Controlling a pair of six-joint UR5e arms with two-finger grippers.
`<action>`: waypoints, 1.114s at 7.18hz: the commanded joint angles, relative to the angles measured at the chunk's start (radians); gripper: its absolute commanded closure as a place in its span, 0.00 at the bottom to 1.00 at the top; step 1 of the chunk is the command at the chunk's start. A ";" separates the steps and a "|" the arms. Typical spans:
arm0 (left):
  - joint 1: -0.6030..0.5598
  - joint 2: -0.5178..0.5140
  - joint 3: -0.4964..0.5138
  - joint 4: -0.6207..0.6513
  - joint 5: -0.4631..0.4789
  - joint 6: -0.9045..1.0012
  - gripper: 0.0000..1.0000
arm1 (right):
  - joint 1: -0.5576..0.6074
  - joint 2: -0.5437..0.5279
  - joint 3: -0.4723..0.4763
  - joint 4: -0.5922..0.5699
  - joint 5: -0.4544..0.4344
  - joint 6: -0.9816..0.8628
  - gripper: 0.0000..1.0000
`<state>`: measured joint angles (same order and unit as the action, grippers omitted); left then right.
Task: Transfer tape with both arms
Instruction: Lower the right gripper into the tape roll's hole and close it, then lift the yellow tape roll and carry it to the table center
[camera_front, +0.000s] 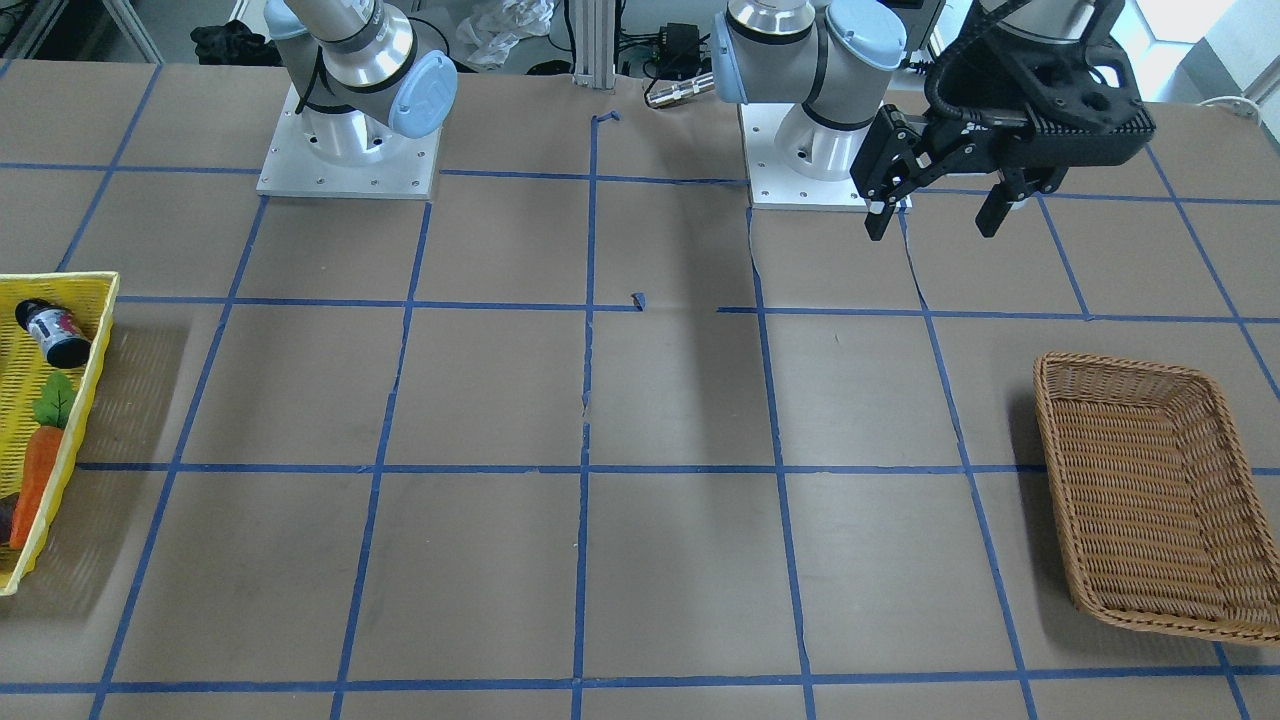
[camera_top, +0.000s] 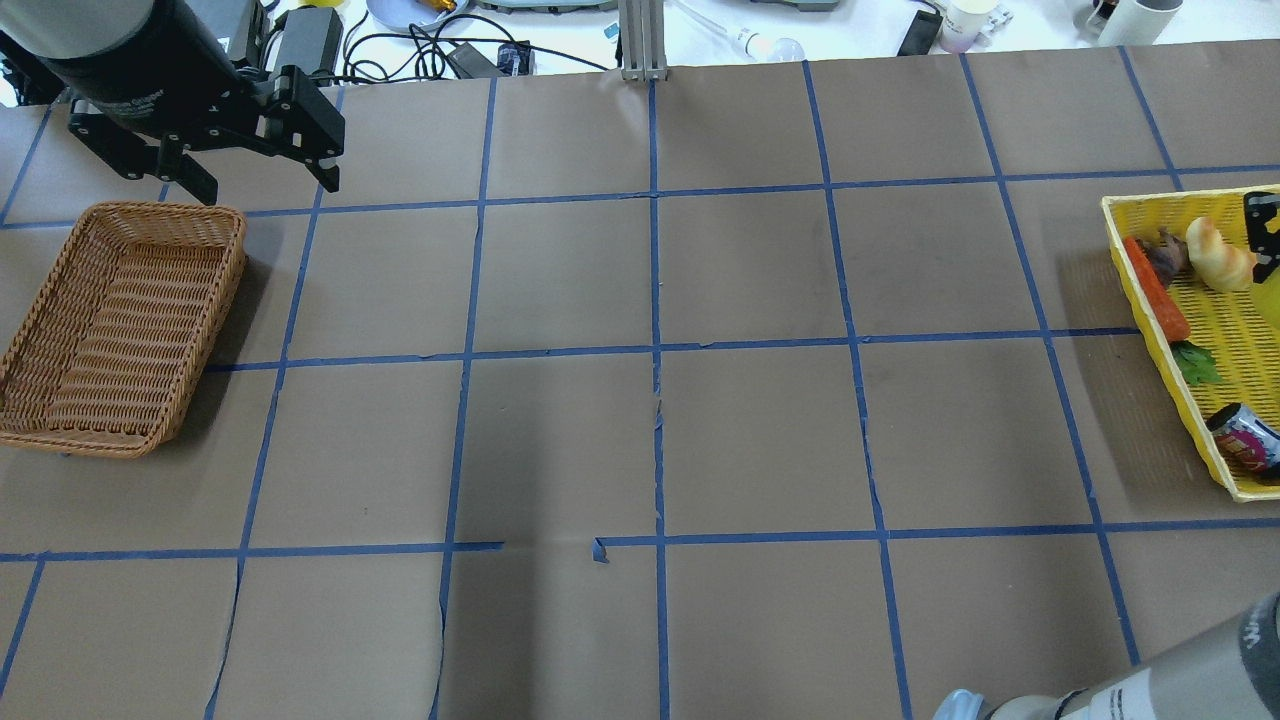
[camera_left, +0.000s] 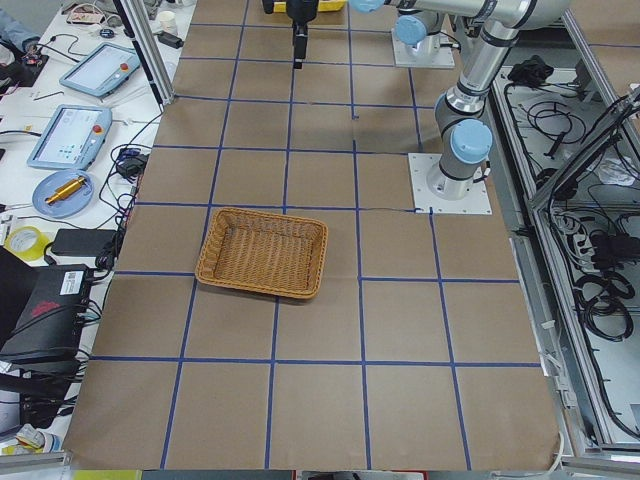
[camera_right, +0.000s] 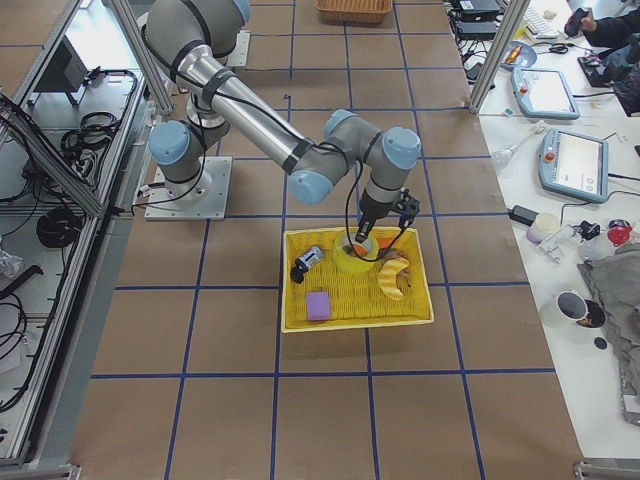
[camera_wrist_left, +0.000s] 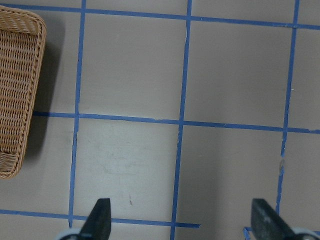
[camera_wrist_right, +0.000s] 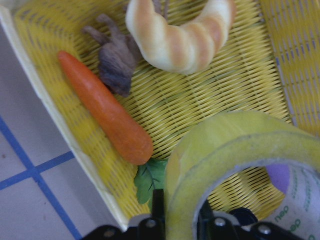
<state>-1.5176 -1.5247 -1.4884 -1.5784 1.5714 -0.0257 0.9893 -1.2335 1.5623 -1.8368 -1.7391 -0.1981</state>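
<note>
The yellow tape roll (camera_wrist_right: 225, 145) stands on edge over the yellow basket (camera_wrist_right: 50, 115). In the right wrist view its wall sits between the two fingers of my right gripper (camera_wrist_right: 180, 215), which is shut on it. The exterior right view shows the right gripper (camera_right: 378, 232) above the yellow basket (camera_right: 355, 322) with the tape (camera_right: 352, 258). My left gripper (camera_front: 940, 215) is open and empty. It hangs above the table past the far end of the wicker basket (camera_top: 110, 320), and it also shows in the overhead view (camera_top: 265, 180).
The yellow basket also holds a carrot (camera_wrist_right: 105, 110), a croissant (camera_wrist_right: 180, 40), a brown lump (camera_wrist_right: 117, 62), a small can (camera_right: 306, 262) and a purple block (camera_right: 318, 305). The wicker basket (camera_front: 1150, 500) holds nothing. Blue tape lines grid the brown table.
</note>
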 joint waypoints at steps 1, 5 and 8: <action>0.000 0.000 -0.001 0.000 0.001 0.001 0.00 | 0.156 -0.055 -0.011 0.025 0.035 0.022 1.00; 0.000 -0.003 0.002 0.000 -0.002 0.001 0.00 | 0.547 -0.041 -0.013 -0.030 0.173 0.525 1.00; -0.001 -0.002 -0.004 0.000 -0.001 0.001 0.00 | 0.687 0.014 -0.013 -0.093 0.188 0.678 1.00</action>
<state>-1.5190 -1.5265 -1.4879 -1.5785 1.5696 -0.0250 1.6190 -1.2409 1.5492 -1.9034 -1.5564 0.4033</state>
